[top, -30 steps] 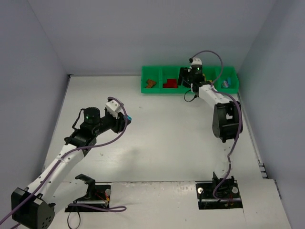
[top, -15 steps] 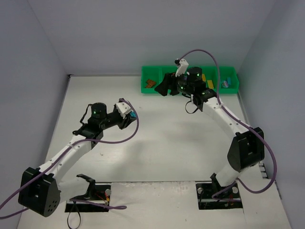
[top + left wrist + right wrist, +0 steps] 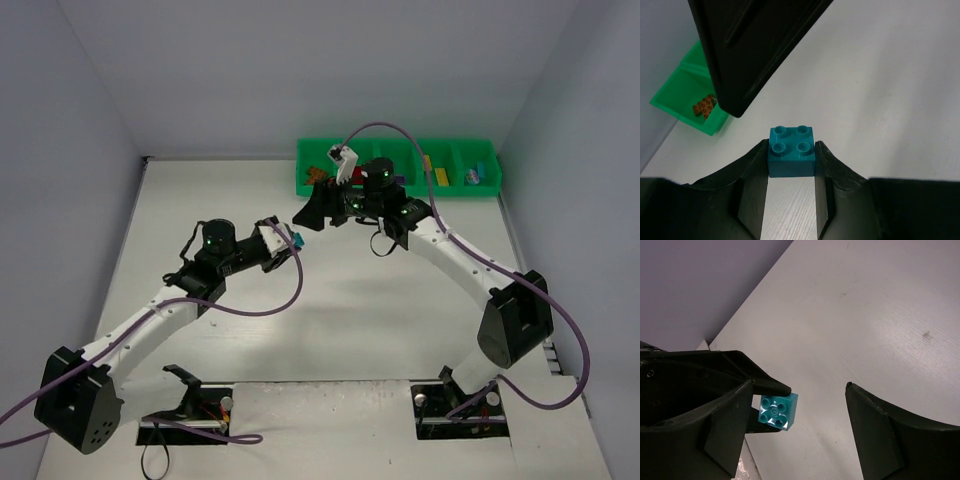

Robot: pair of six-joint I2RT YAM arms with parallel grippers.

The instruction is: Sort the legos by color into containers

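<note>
This is looking like a robotics lab cell: plain pale walls [image 3: 300, 70] are enclosing the white tabletop [image 3: 350, 320] beyond and beside the left gripper [image 3: 291, 240], and purple cables [image 3: 270, 310] are trailing behind it.

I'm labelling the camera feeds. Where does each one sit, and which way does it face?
Top external: above the near edge, looking down on the table, green tray, left arm and right arm.
Left wrist: on the left arm, facing past the left fingers, shut on a teal brick, toward the tray.
Right wrist: on the right arm, facing the table between the open right fingers.
Both wrist views share that brick.
</note>
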